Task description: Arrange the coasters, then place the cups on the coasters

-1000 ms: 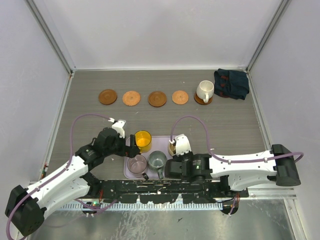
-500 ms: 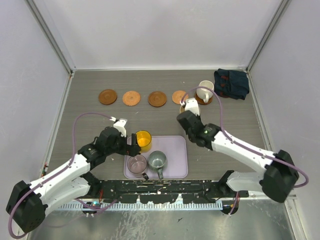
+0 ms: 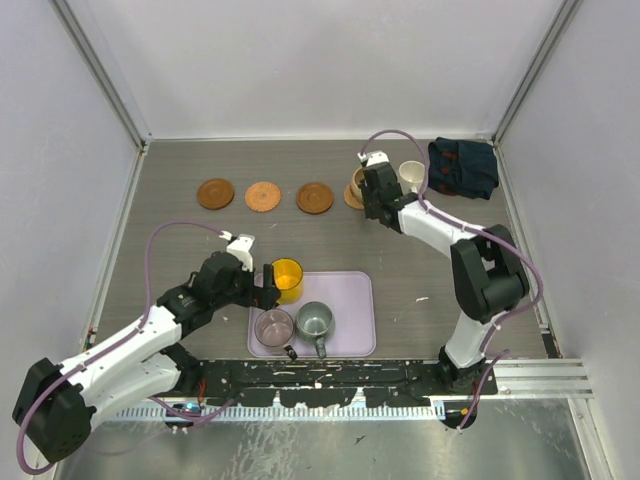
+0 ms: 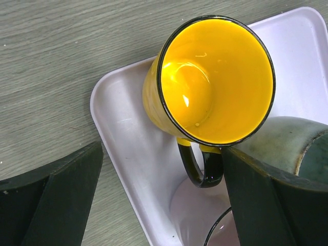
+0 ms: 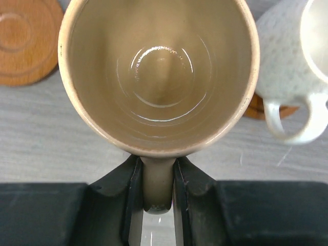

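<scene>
Inside right hand, handle of tan cup

Top cam overhead; wrist cams close, down: yellow cup, tan cup.

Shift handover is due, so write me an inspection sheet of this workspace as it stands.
Surface: grey table, wood grain.
Job's things: three coasters bare; white cup on a fourth; tan cup at the last; yellow cup, pink cup, green cup in the tray.
Clutter: navy cloth, far right corner.
Grippers: left gripper, jaws open at the yellow cup; right gripper, jaws shut on the tan cup's handle.
Cables: purple cables looped over both arms.
Surroundings: white walls; nothing else seen.
</scene>
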Controlling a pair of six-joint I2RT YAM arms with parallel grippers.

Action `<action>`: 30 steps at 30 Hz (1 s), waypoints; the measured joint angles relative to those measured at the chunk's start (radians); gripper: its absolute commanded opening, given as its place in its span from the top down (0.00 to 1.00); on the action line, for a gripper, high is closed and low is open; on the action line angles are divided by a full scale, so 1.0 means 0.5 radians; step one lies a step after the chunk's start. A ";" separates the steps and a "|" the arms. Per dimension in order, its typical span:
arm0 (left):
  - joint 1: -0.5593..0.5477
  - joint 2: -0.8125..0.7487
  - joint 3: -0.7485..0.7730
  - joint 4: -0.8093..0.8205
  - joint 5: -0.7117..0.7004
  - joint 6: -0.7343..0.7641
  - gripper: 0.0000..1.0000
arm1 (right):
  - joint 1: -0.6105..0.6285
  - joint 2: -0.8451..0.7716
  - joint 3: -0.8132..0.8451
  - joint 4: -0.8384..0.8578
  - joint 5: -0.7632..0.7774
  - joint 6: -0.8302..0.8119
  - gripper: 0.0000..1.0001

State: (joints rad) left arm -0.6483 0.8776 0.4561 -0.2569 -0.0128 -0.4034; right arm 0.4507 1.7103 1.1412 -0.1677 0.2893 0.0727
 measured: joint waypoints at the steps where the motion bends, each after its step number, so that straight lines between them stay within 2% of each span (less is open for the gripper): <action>1: 0.000 -0.005 0.000 0.000 -0.009 0.000 0.02 | -0.021 0.051 0.049 0.015 -0.024 -0.005 0.99; 12: 0.026 -0.038 0.022 -0.002 -0.125 0.001 0.02 | -0.121 0.472 0.383 0.103 -0.159 -0.032 0.99; 30: 0.033 0.006 0.012 0.005 -0.039 -0.011 0.02 | -0.124 0.500 0.383 0.128 -0.231 -0.011 0.99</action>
State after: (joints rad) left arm -0.6319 0.8806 0.4622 -0.2543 -0.0322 -0.4088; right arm 0.3885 1.9606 1.3327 -0.1036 0.1738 0.0669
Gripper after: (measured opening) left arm 0.981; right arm 0.283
